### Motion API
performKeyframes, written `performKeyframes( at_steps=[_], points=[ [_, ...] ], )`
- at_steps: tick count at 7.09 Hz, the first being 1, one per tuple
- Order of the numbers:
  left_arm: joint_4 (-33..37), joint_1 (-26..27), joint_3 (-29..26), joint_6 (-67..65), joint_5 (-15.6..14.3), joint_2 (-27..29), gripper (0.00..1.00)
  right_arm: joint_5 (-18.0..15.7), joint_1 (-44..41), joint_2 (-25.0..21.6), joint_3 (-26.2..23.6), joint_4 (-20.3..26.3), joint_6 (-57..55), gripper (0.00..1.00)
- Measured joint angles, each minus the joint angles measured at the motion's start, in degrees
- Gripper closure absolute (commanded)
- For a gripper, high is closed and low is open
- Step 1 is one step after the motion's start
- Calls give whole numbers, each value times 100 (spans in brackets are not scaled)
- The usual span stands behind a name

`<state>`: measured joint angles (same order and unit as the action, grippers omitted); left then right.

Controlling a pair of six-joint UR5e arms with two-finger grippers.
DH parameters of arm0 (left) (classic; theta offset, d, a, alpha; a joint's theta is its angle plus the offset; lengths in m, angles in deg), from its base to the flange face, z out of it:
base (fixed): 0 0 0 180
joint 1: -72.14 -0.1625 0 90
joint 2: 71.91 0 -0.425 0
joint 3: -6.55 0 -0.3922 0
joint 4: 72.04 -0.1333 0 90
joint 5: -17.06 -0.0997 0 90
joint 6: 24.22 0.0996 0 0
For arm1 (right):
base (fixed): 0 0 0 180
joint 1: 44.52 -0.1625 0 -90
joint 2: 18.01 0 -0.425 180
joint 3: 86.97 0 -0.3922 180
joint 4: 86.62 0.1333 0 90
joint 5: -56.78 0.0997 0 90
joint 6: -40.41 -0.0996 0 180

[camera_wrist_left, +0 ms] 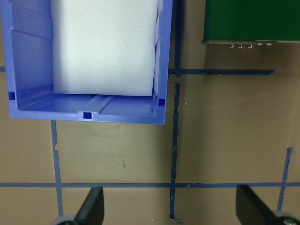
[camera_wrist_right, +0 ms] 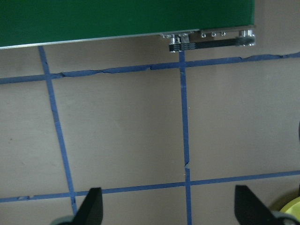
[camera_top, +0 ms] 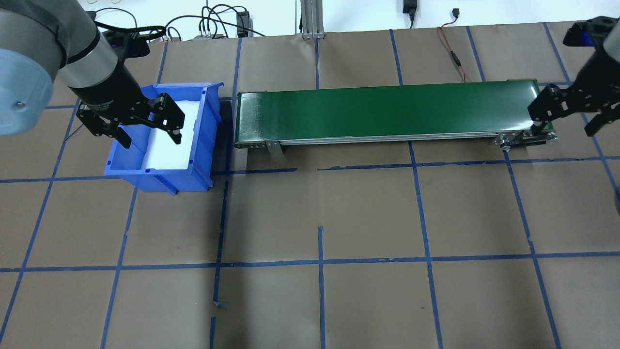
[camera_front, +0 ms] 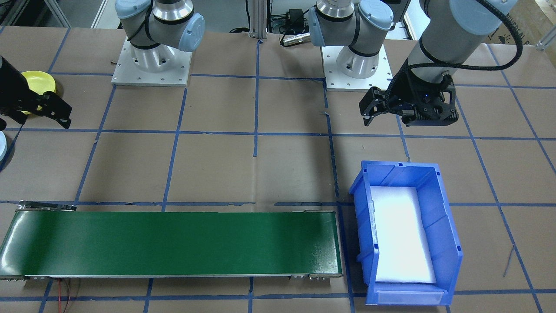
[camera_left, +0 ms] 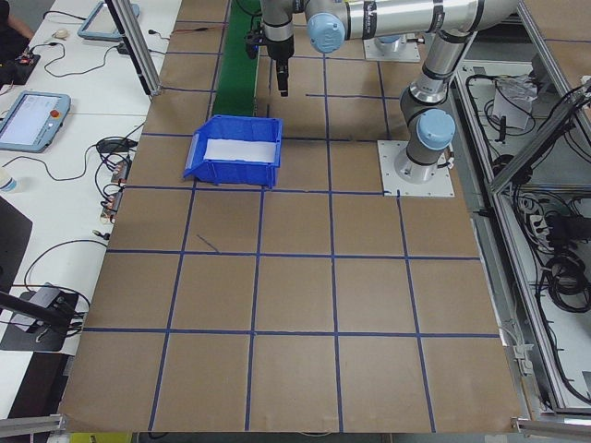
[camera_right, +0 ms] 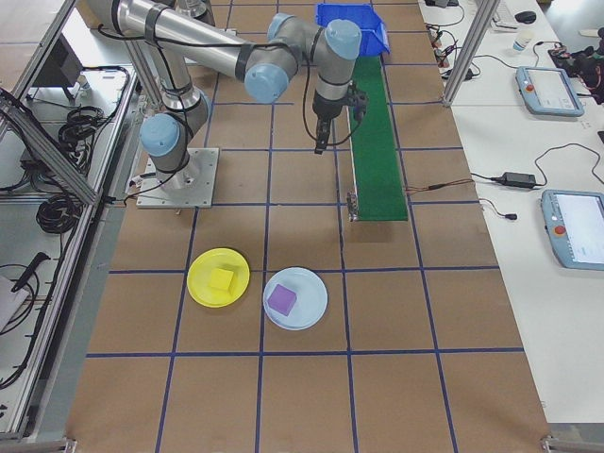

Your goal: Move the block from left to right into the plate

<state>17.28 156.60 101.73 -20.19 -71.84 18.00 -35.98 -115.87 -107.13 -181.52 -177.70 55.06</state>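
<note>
A yellow block (camera_right: pixel 223 279) lies on a yellow plate (camera_right: pixel 218 277), and a purple block (camera_right: pixel 282 299) lies on a pale blue plate (camera_right: pixel 295 298) beside it. No block shows in the blue bin (camera_top: pixel 160 175) or on the green belt (camera_top: pixel 387 109). My left gripper (camera_top: pixel 151 140) hangs open and empty over the bin's near edge; its wrist view shows only white foam (camera_wrist_left: pixel 103 47) in the bin. My right gripper (camera_top: pixel 563 128) is open and empty above the table beside the belt's right end. The yellow plate's rim (camera_wrist_right: pixel 293 208) peeks in at the right wrist view's corner.
The bin sits just off the belt's left end. Blue tape lines grid the brown table. Both arm bases (camera_front: pixel 152 61) stand at the robot's side. Tablets and cables (camera_right: pixel 543 90) lie on a side bench beyond the belt.
</note>
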Motion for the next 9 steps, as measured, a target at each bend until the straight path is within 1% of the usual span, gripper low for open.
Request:
performKeyframes(
  at_steps=[2,4,5,6,7,8,9],
  points=[
    [-1,2,0,-4,-4,0,0,148,-727,-19,445,175,-454,0],
    [-25,3,1,-2,8,0,0,558,-1088,-63,659,242,-861,0],
    [-46,2,0,10,5,0,0,575,-1143,-49,843,391,-939,0],
    [-50,2,3,16,0,0,0,520,-1167,2,1079,640,-968,0],
    [-47,5,6,16,-3,0,0,491,-1197,43,1149,788,-997,0],
    [-44,8,6,15,-4,0,0,481,-1282,54,1075,727,-1032,0],
    [-45,8,6,17,-4,0,0,475,-1394,70,981,538,-1030,0]
  ],
)
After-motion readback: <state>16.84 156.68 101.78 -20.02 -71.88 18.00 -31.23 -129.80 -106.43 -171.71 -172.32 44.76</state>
